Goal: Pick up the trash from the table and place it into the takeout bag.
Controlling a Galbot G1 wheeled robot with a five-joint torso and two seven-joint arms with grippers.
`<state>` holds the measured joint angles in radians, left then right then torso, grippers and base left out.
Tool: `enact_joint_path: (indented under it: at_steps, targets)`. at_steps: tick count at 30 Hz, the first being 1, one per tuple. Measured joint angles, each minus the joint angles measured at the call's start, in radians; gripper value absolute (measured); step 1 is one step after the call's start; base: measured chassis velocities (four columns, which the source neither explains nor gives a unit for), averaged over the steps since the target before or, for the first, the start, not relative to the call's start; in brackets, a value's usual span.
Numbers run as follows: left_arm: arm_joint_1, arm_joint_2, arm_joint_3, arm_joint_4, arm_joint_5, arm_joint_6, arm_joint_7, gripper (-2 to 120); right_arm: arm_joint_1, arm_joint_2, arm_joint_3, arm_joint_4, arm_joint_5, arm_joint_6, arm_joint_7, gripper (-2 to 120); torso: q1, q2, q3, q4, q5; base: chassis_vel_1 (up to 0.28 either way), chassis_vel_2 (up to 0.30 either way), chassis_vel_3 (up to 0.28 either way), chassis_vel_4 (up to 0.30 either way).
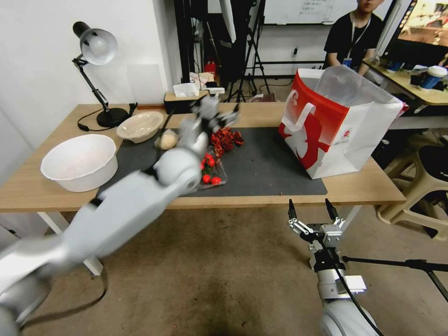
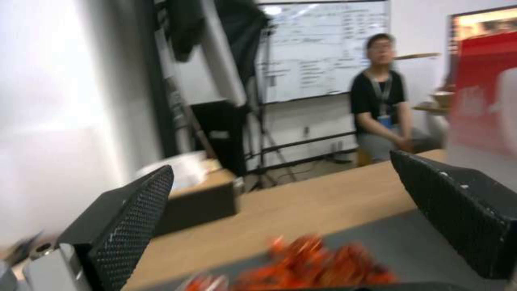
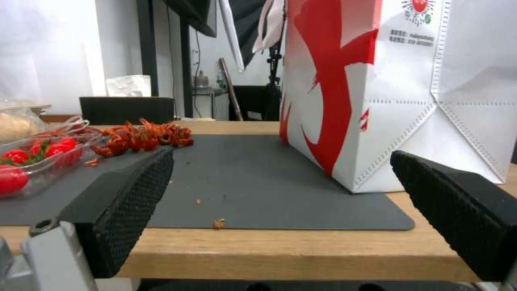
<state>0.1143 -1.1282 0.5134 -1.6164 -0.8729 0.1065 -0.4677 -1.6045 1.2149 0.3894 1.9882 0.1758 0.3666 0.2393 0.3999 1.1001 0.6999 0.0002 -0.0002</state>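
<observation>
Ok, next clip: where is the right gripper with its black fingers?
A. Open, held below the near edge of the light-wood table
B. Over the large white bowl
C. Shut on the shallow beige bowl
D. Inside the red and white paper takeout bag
A: the right gripper hangs with fingers spread and empty in front of the light-wood table, short of the red and white paper takeout bag.

Light-wood table [image 1: 354, 189] under dark mat [image 1: 266, 168]
</observation>
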Motion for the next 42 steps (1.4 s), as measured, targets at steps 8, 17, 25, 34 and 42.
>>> enact_joint_path:
  at_steps: [8, 17, 25, 34, 42]
  targets:
    - [0.441, 0.232, -0.291, -0.239, 0.141, -0.028, -0.018, 100, 0.000, -0.008, -0.002, 0.008, 0.005, -0.001, -0.001, 100, 0.000, 0.000, 0.000, 0.0003, -0.0002, 0.000, 0.000, 0.000, 0.000]
    - [1.029, 0.252, -0.708, -0.435, 0.302, -0.133, 0.022, 100, 0.000, -0.025, -0.012, 0.025, 0.011, -0.001, -0.004, 100, 0.000, 0.000, 0.000, -0.0002, -0.0002, 0.000, 0.000, 0.000, 0.000]
    - [1.234, 0.206, -0.830, -0.487, 0.369, -0.208, 0.070, 100, -0.016, -0.018, -0.003, 0.039, 0.010, -0.002, -0.004, 100, 0.000, 0.000, 0.000, -0.0004, 0.0002, 0.000, 0.000, 0.000, 0.000]
    - [1.448, 0.132, -0.921, -0.495, 0.424, -0.339, 0.103, 100, -0.027, -0.013, 0.000, 0.046, 0.005, -0.001, -0.004, 100, 0.000, 0.000, 0.000, 0.0000, 0.0000, 0.000, 0.000, 0.000, 0.000]
    - [1.529, 0.097, -0.950, -0.467, 0.440, -0.406, 0.162, 100, -0.026, -0.012, -0.001, 0.047, 0.003, -0.003, -0.003, 100, 0.000, 0.000, 0.000, -0.0001, 0.0002, 0.000, 0.000, 0.000, 0.000]
